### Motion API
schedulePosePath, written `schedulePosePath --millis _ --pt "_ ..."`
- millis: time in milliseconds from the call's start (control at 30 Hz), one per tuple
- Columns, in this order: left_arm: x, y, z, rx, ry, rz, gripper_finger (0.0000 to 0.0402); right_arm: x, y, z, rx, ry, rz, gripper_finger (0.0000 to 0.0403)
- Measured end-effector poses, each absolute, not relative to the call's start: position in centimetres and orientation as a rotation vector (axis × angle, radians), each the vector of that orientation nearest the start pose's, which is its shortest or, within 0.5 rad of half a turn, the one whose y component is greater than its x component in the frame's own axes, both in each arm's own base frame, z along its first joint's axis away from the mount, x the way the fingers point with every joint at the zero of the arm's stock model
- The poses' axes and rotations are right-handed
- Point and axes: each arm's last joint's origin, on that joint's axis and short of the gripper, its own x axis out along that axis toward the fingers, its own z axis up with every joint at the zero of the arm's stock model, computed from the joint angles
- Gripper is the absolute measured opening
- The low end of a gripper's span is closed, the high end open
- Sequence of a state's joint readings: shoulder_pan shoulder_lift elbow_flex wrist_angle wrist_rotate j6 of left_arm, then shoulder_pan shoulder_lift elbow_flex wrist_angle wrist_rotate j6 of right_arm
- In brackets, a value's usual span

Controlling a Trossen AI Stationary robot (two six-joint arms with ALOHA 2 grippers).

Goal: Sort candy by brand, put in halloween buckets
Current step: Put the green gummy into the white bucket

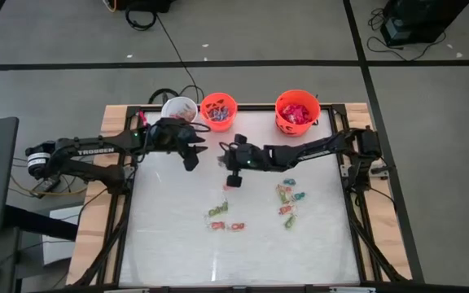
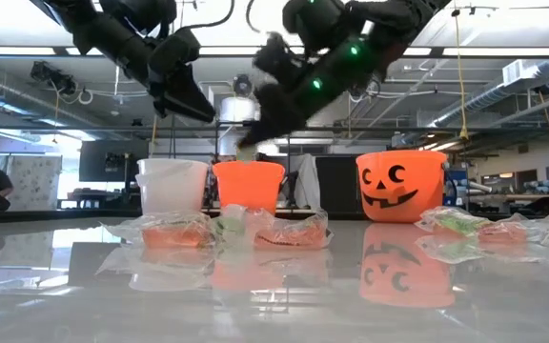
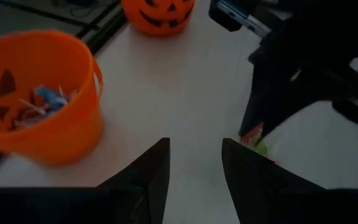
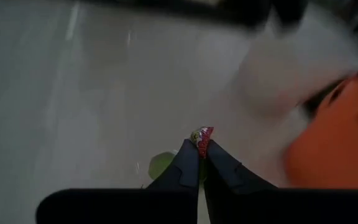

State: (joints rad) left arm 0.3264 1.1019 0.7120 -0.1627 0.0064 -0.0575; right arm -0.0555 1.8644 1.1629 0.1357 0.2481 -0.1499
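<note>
Listing what we find on the worktop (image 1: 169, 244), item by item.

Right pincer (image 4: 199, 149): fingers pressed together on a small wrapped candy (image 4: 202, 134), red and yellow-green, whose end pokes out just past the fingertips. We see this pincer held above the worktop, clear of the surface.

Left pincer (image 3: 194, 165): fingers spread, nothing between them. It hangs just beside the right pincer, on the side toward the white bucket (image 1: 179, 109).

Buckets, all three in a row along the worktop edge beyond both pincers:
- white bucket, nearest the left pincer, almost under its arm; holds pale and pinkish wrapped pieces.
- small orange bucket (image 1: 218, 111), between the two pincers and beyond them; holds small blue and mixed wrapped pieces.
- larger orange bucket (image 1: 297, 112), jack-o'-lantern face, well apart from the right pincer on its outer side; holds shiny red packets.

Loose candy (image 1: 290, 198): green, orange and red wrapped pieces in two small clusters on the worktop, near the right pincer on the side away from the buckets. One cluster (image 1: 223, 216) lies almost directly in front of it, the other off toward the right arm's side.
</note>
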Motion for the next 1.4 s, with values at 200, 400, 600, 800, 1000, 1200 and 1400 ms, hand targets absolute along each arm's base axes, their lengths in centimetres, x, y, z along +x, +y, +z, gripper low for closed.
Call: schedulePosePath --millis 200,400,600,800,1000,1200,1400 --pt "22.2 7.4 25.4 -0.154 0.5 0.292 0.0153 40.9 -3.5 21.0 -0.333 0.435 -0.37 0.0014" --pt "22.3 7.4 25.5 -0.155 0.487 0.281 0.0153 41.3 -3.6 22.2 -0.399 0.321 -0.386 0.0014" --pt "22.5 7.5 25.6 -0.139 0.461 0.276 0.0153 41.4 -3.6 22.8 -0.442 0.267 -0.393 0.0014" --pt "23.0 7.3 25.9 -0.109 0.423 0.179 0.0153 41.4 -4.2 23.0 -0.465 0.252 -0.4 0.0014" --pt "23.0 7.5 26.0 -0.079 0.414 0.208 0.0152 41.4 -4.4 23.3 -0.513 0.237 -0.409 0.0014" --pt "23.0 7.4 26.1 -0.049 0.406 0.173 0.0143 41.4 -4.4 23.6 -0.558 0.212 -0.41 0.0014" --pt "23.1 7.4 26.0 -0.047 0.408 0.162 0.0136 41.4 -4.5 23.6 -0.623 0.22 -0.404 0.0015"
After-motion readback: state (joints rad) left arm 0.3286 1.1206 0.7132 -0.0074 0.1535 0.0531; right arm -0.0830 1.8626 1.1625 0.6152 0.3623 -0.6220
